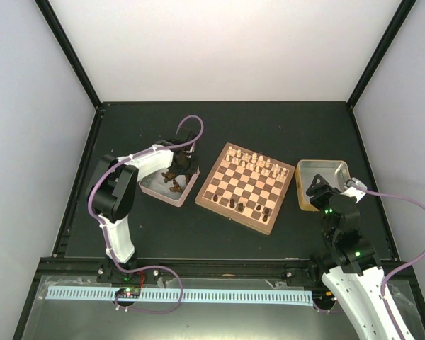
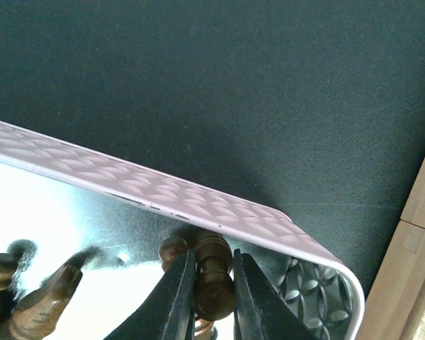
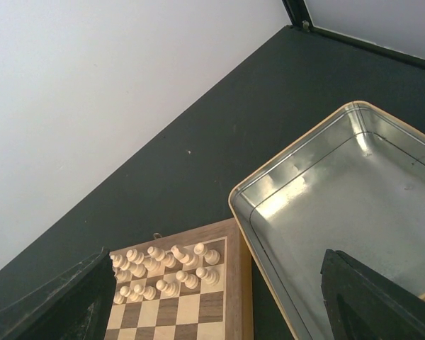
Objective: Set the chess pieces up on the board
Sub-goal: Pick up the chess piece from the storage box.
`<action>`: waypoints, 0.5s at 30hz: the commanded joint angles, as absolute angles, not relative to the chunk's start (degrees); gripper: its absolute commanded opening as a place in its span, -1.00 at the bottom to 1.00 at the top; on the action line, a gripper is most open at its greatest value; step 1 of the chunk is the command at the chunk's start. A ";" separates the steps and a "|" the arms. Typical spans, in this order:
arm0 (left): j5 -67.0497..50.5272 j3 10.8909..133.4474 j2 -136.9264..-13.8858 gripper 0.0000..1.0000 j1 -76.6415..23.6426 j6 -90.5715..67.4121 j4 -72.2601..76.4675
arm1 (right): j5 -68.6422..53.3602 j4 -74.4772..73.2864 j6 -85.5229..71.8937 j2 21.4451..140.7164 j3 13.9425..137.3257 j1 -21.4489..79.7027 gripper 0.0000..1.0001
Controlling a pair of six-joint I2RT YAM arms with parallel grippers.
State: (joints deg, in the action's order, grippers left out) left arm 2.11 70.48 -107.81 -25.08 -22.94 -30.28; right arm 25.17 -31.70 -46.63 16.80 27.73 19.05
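The board (image 1: 244,185) lies in the middle of the table, with cream chessmen on its far rows and a few dark brown chess pieces (image 1: 235,205) on its near rows. More dark pieces (image 1: 174,185) lie in the pink-rimmed tray (image 1: 154,191) left of the board. My left gripper (image 1: 182,170) is down in that tray. In the left wrist view the left gripper (image 2: 214,258) is shut on a dark brown piece (image 2: 214,292) near the tray's corner wall (image 2: 198,205). My right gripper (image 1: 317,190) hovers open and empty over the near edge of the tin tray; it also shows in the right wrist view (image 3: 216,290).
An empty gold-rimmed tin tray (image 1: 334,166) stands right of the board; its rim shows in the right wrist view (image 3: 269,177). The board's wooden rim (image 2: 418,248) shows at the right of the left wrist view. Other dark pieces (image 2: 46,297) lie in the pink tray. Black frame posts border the table.
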 commanded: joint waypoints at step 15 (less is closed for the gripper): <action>4.62 66.96 -93.73 -0.79 -24.70 -21.91 -31.19 | 24.73 -30.78 -47.14 16.43 27.96 19.34 0.61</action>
